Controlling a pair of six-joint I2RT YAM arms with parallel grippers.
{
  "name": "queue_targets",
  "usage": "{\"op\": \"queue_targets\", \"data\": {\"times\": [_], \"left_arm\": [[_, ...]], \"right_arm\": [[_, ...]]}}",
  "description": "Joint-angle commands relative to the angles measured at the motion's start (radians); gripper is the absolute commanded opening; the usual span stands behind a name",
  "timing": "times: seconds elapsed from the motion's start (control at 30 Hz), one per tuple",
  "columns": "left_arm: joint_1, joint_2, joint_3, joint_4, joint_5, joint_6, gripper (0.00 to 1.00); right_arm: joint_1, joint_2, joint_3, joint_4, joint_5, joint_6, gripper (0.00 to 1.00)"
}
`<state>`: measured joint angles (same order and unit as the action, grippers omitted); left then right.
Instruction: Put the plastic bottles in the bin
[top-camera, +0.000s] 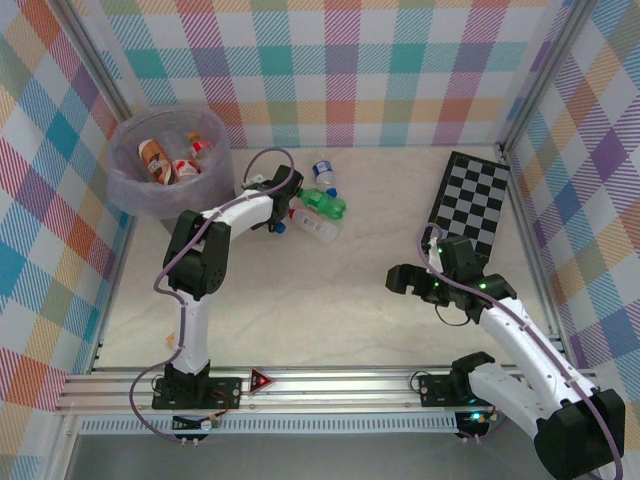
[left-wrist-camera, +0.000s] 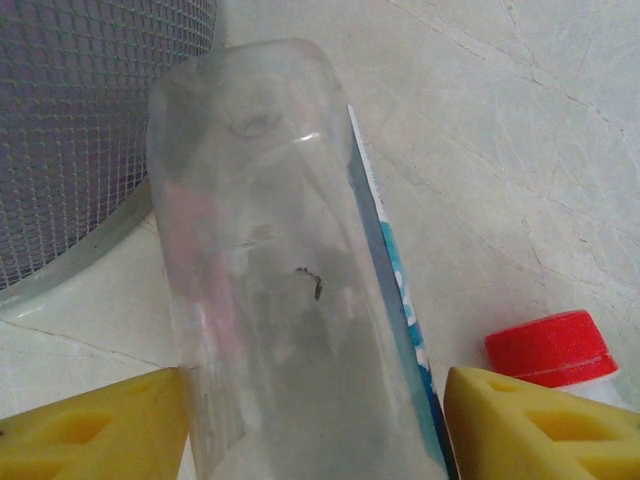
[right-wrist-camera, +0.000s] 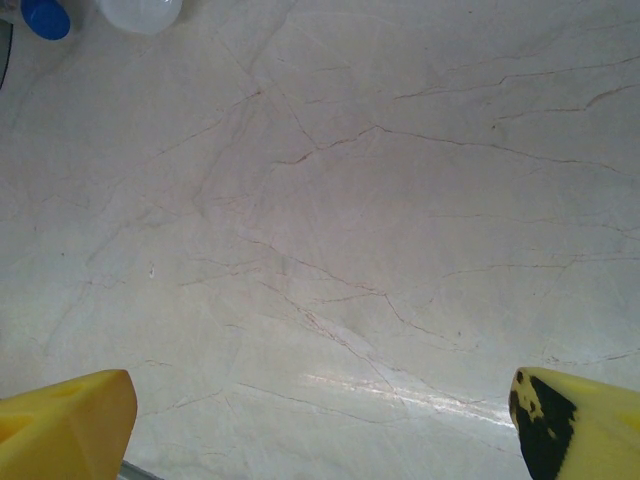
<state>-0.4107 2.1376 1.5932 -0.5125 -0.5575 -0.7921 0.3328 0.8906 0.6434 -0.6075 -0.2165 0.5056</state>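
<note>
Left gripper (left-wrist-camera: 315, 385) is straddling the clear bottle (left-wrist-camera: 280, 250), its long axis running straight ahead; clamped or not, cannot tell.

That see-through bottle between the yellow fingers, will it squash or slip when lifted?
The clear bottle looks empty, so it is probably light. Its thin-looking, glossy wall may dent and could slip between the fingers. Being boxy and lying on the table, it would likely not roll if nudged.

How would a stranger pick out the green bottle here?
Find the round grey bin at the far left. A few bottles lie just right of it; the green bottle is in their middle, the only green one among clear neighbours.
</note>
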Motion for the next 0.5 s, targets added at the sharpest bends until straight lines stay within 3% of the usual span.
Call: {"op": "queue_targets", "data": {"times": [0.0,0.47], "left_arm": [[0.005,-0.021,-0.007,-0.003,0.012,0.011,0.65],[-0.113,-0.217,-0.015,-0.004,0.164,0.097,0.6]], "right_arm": [[-0.007,-0.004,0.004,-0.009,0.008,-0.025,0.96],[-0.006,0.026,-0.006,0.024,-0.003,-0.022,0.96]]}}
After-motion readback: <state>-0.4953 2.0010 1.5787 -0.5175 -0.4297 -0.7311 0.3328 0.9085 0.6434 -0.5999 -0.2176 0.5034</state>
